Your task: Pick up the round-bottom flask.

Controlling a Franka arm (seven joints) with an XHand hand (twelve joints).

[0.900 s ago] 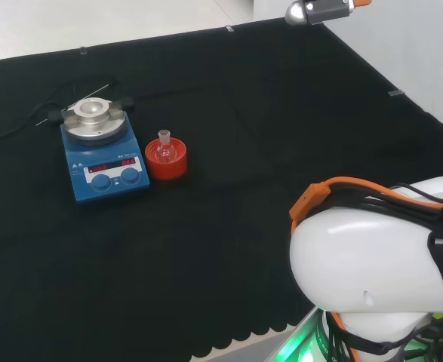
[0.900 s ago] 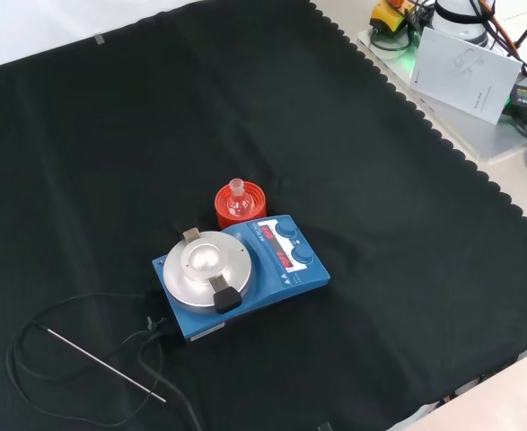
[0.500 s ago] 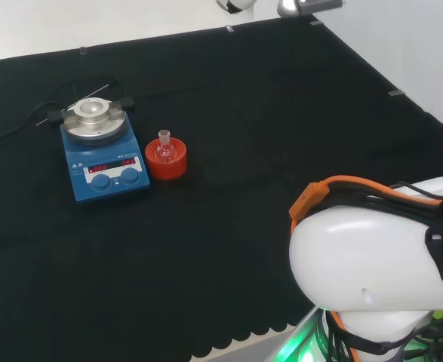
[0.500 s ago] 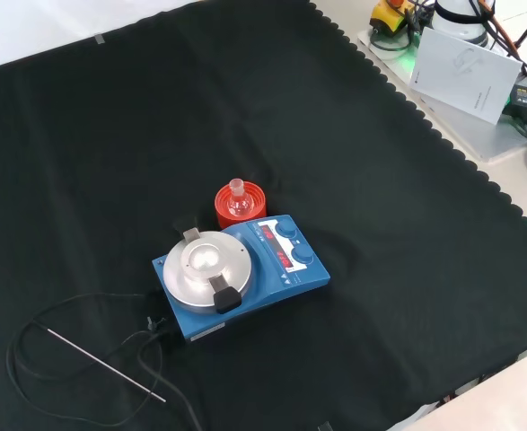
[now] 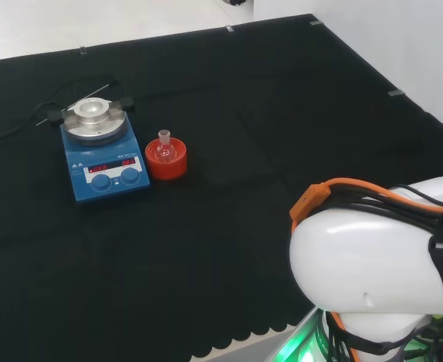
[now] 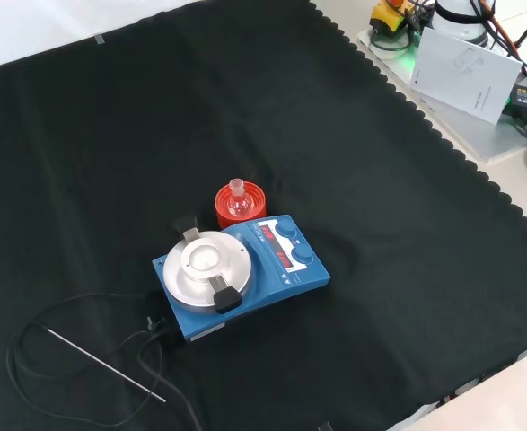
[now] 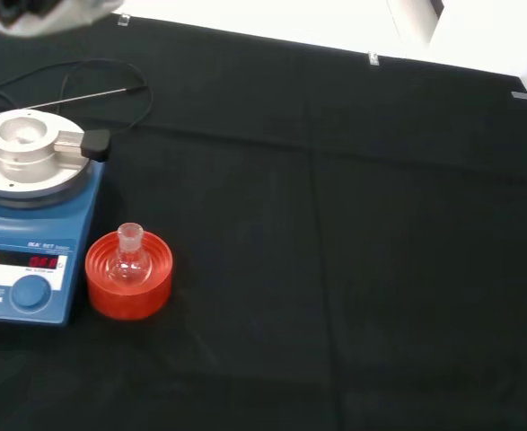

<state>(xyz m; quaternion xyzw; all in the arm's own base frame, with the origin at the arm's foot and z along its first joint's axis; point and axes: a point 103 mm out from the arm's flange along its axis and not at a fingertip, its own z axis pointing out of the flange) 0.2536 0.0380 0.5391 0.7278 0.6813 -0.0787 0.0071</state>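
A: Where was the small clear glass round-bottom flask [image 6: 237,201]?

B: Upright in a red ribbed ring stand [image 6: 241,206], touching the blue hotplate stirrer [image 6: 241,275] on the black-cloth counter [image 6: 380,224].

A: Robot hand?

B: Couldn't tell. Risk: clipping the stirrer, or lifting the stand too.

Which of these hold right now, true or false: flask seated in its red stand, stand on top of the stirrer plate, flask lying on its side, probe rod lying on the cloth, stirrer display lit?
1. The round-bottom flask sits in the red ribbed stand. True.
2. The stand rests on the blue magnetic stirrer's metal top plate. False: it stands on the black cloth beside the stirrer.
3. The flask lies on its side. False: it is upright, neck up.
4. A thin metal probe rod lies on the cloth. True.
5. The stirrer's display shows lit red digits. True.
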